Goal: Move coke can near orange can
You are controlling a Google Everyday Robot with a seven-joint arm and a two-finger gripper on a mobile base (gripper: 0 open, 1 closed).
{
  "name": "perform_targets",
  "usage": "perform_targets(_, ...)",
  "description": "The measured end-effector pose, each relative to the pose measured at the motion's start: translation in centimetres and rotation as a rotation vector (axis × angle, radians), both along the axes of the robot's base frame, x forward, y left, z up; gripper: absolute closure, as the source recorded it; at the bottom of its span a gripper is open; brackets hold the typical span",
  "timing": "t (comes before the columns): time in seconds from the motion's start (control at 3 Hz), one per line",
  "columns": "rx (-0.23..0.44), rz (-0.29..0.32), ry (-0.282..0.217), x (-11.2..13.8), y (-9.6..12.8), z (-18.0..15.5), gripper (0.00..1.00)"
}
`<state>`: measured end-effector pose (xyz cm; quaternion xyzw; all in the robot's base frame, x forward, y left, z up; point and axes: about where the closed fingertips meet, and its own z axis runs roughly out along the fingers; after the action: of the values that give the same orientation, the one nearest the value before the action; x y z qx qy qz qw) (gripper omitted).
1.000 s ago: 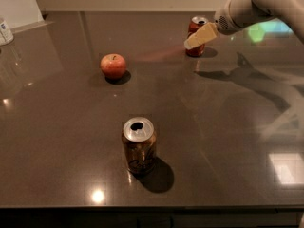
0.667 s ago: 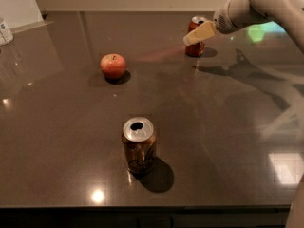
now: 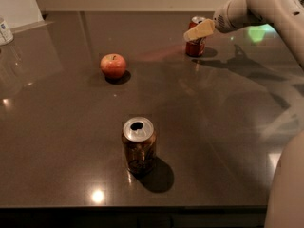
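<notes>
- Two soda cans stand well apart on a dark brown, glossy tabletop (image 3: 213, 127), one at the far side and one near the front edge.
- At the far side, right of centre, the red aluminium coke can (image 3: 194, 48) with a silver top stands upright. Its middle is hidden behind the robot's tool, so only its rim and lower body show.
- A cream-coloured gripper (image 3: 199, 31) at the end of a white, rounded robot arm (image 3: 266, 4) reaches in from the upper right corner. It lies across the upper half of the coke can.
- The gripper is spread, not pinching the can.
- Near the front edge, about mid-table, the dark brownish-orange aluminium orange can (image 3: 138, 146) stands upright. Its opened silver top faces up and its shadow falls to the right.
- A round red apple (image 3: 113, 65) with a short stem sits left of centre. It is farther back than the orange can, nearer than the coke can, and touches neither.
- At the far left edge a white container (image 3: 4, 31) is cut off by the frame.
- A pale curved part of the robot's body (image 3: 287, 189) fills the lower right corner.
</notes>
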<state>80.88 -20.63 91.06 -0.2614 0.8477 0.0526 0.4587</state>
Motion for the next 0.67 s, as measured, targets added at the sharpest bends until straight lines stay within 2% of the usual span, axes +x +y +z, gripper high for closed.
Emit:
perform_targets(0.33,0.015,0.007,0.002,0.88,0.19,-0.35,0.18)
perform_targets(0.67,0.03,0.02,0.007,1.17,0.36,-0.3,0.41)
